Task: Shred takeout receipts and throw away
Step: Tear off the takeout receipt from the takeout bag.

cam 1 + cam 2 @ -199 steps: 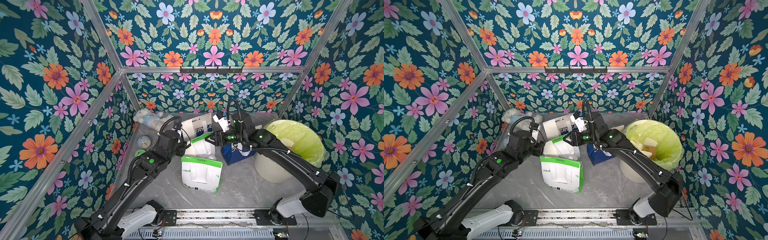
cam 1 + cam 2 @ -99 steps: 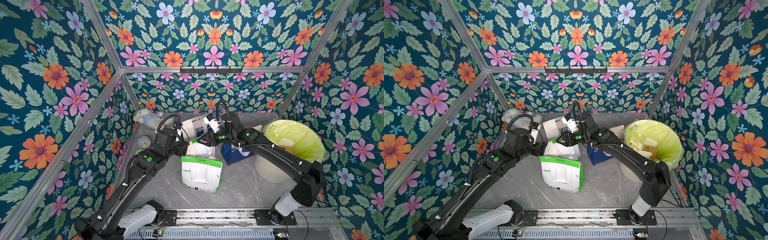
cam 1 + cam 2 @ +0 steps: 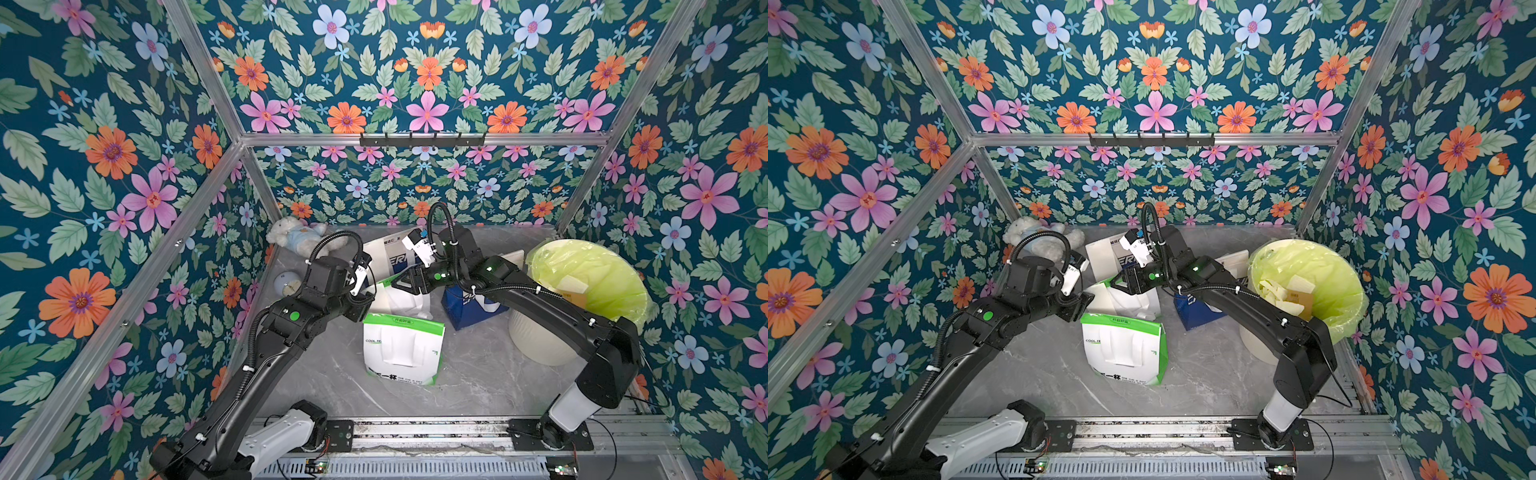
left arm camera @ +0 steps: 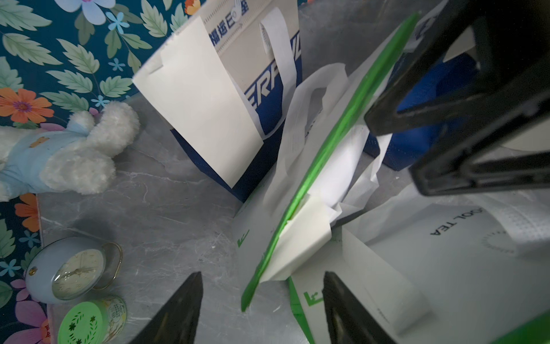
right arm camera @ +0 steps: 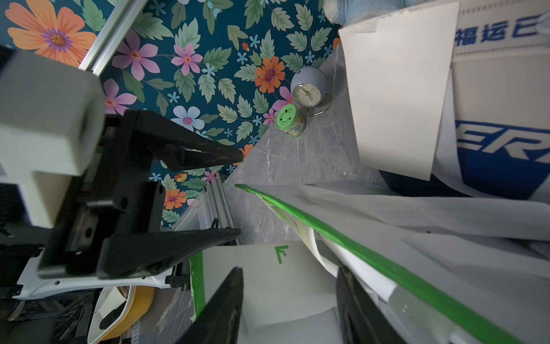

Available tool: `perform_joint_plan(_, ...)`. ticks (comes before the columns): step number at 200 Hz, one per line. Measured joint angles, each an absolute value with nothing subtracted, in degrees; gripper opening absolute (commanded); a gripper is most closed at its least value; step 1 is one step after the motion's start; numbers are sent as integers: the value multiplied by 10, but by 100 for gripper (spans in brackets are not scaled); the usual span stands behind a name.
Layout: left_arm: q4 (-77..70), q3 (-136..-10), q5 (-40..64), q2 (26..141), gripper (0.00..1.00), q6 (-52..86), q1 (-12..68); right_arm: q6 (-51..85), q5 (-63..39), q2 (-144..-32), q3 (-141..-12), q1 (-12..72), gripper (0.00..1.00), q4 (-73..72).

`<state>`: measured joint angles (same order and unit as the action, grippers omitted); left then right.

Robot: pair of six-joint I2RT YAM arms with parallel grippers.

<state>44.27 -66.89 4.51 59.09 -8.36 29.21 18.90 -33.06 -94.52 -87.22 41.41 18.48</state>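
A white-and-green bag [image 3: 405, 299] stands upright mid-table, and both grippers meet at its top. A takeout receipt [image 4: 303, 235] hangs folded over its green rim [image 4: 327, 143]. My left gripper [image 4: 262, 297] is open, with the rim's corner between its fingers and untouched. My right gripper [image 5: 290, 283] is open too, beside the same rim [image 5: 372, 262], above a white sheet [image 5: 282, 286] on the flat bag. Another receipt [image 4: 202, 101] hangs on the white-and-blue bag [image 3: 392, 253] behind. In both top views the left gripper [image 3: 365, 299] and right gripper [image 3: 1121, 284] face each other.
A second white-and-green bag [image 3: 401, 353] lies flat in front. A blue bag [image 3: 469, 309] stands to the right, beside the bin with a yellow-green liner [image 3: 582, 282] holding paper scraps [image 3: 1283, 291]. A plush toy [image 3: 295, 239], a clock [image 4: 68, 268] and a green tin [image 4: 92, 321] sit at the left edge.
My right gripper has come left and down to the upright bag's rim. The left gripper has stayed by the bag, its jaws widening briefly and narrowing again.
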Motion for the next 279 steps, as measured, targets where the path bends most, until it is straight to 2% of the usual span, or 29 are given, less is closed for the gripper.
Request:
perform_joint_plan(51, 446, -654, 93, 603, 63, -147, 269, 176, -337, -976, -886, 415, 52, 187)
perform_joint_plan(101, 446, -639, 136, 618, 54, -183, 230, 173, -346, -990, -900, 415, 52, 183)
perform_joint_plan(167, 415, -635, 136, 602, 65, -202, 210, 163, -348, -1032, -952, 432, 52, 197)
perform_joint_plan(234, 393, -638, 154, 632, 60, -224, 160, 161, -323, -1050, -977, 436, 52, 210)
perform_joint_plan(279, 366, -616, 213, 623, 56, -235, 157, 161, -307, -1070, -1006, 447, 51, 217)
